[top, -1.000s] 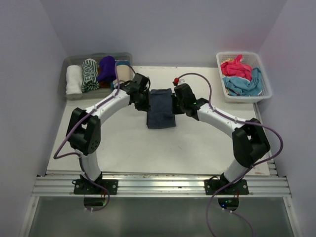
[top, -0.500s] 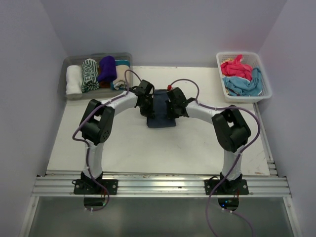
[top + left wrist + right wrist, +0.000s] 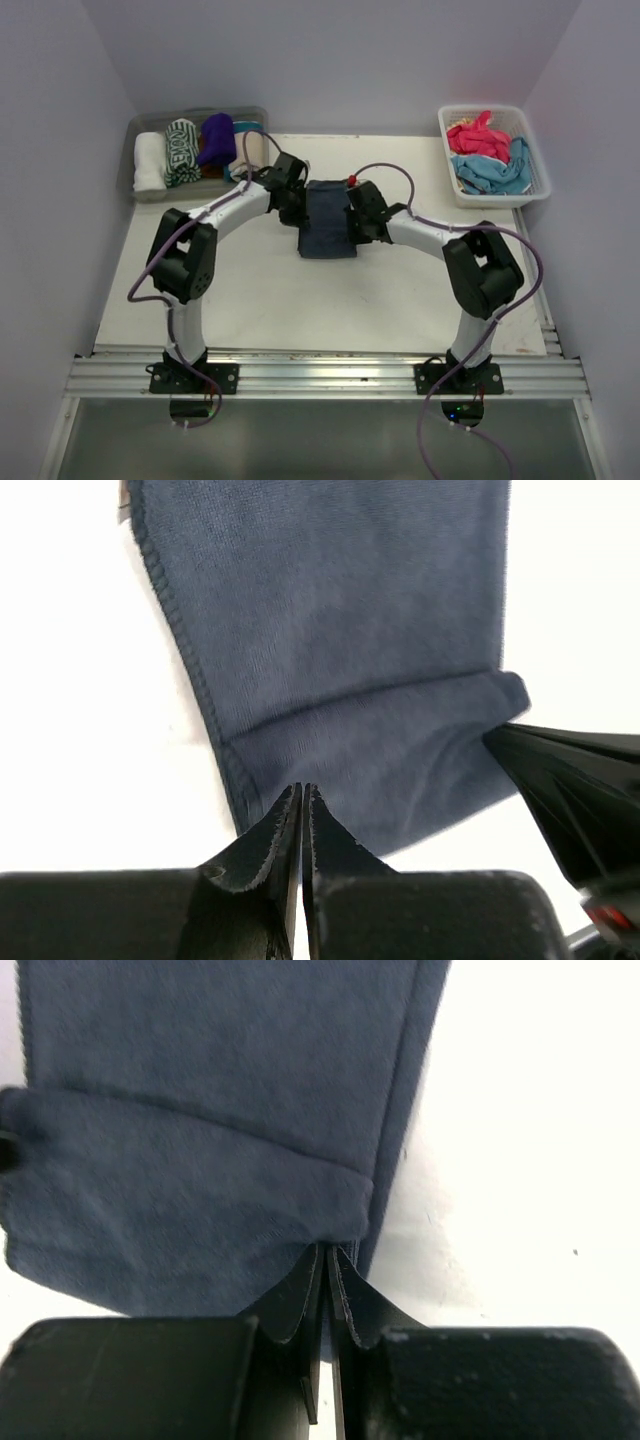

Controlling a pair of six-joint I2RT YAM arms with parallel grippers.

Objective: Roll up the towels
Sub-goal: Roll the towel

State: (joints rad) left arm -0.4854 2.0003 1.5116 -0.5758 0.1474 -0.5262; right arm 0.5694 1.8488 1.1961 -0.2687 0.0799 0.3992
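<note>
A dark navy cloth towel [image 3: 327, 225] lies flat on the white bench [image 3: 300, 300], at its middle and toward the far side, a long rectangle with its length running away from the arm bases. Both arms bend inward and meet at it, one on each long side.

The left hand [image 3: 297, 203] sits at the towel's left edge. In the left wrist view its fingers [image 3: 275, 835] are pressed together, with their tips on the stitched hem of the navy towel [image 3: 340, 630], pinching the cloth where one end is turned over on itself. That turned-over band runs across the whole width, with a soft crease along it. The right hand [image 3: 575, 790] shows as a black shape touching the band's opposite corner.

The right hand [image 3: 356, 215] sits at the towel's right edge. In the right wrist view its fingertips [image 3: 328, 1260] are closed on the edge of the same folded band, the navy cloth [image 3: 200, 1080] spreading away from them.

At the far left corner stands a clear plastic tub [image 3: 196, 113] holding rolled towels side by side: a white roll [image 3: 150, 163], a green-patterned roll [image 3: 181, 152], a deep purple roll [image 3: 217, 138] and a cream-and-teal roll [image 3: 250, 143]. At the far right corner a white lattice basket [image 3: 500, 200] holds a crumpled pink towel [image 3: 475, 135] and a crumpled light blue towel [image 3: 495, 173].
</note>
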